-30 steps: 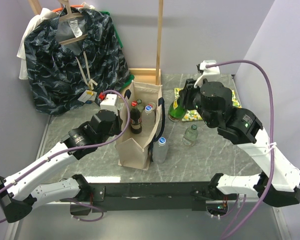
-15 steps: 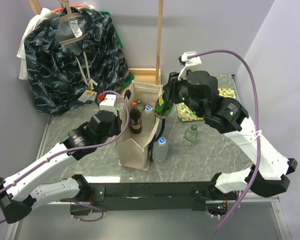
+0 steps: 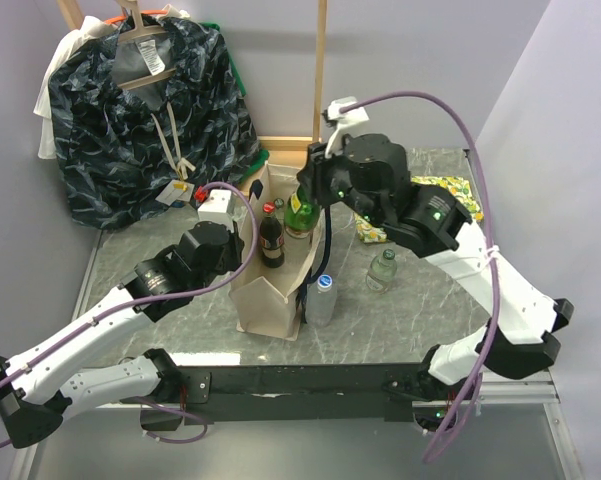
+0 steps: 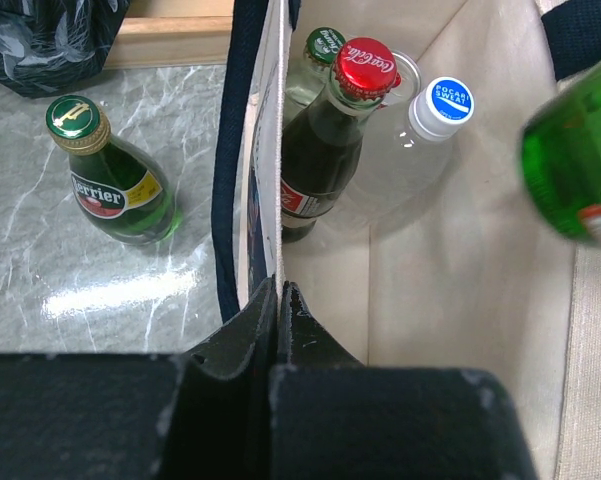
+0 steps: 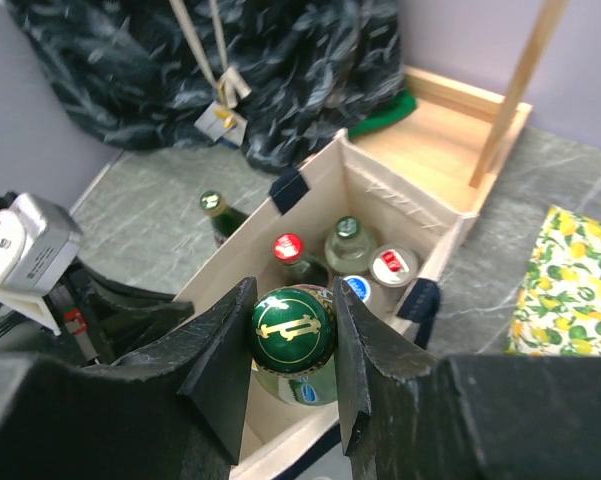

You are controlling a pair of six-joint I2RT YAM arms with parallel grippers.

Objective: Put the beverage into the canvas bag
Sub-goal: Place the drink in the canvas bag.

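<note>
Grey marbled surface (image 3: 400, 310), two arms at work: the left tool (image 4: 278, 292) is clamped flat on the near wall of the canvas bag (image 3: 270, 300), propping it open. Over the bag's mouth, the right tool (image 5: 292, 335) grips a green bottle (image 3: 299, 212) by its neck. Below stand a Coca-Cola cap (image 4: 365, 63) and a Pocari Sweat cap (image 4: 448, 101); a careless descent could strike them. Left of the left tool, outside the bag, stands a Perrier bottle (image 4: 108, 190).

Green bottle (image 3: 298, 212), green cap with gold logo, upright, held aloft at frame centre above open canvas bag (image 3: 265, 300). Beige, boxy, black straps, standing upright, bottles inside.
</note>
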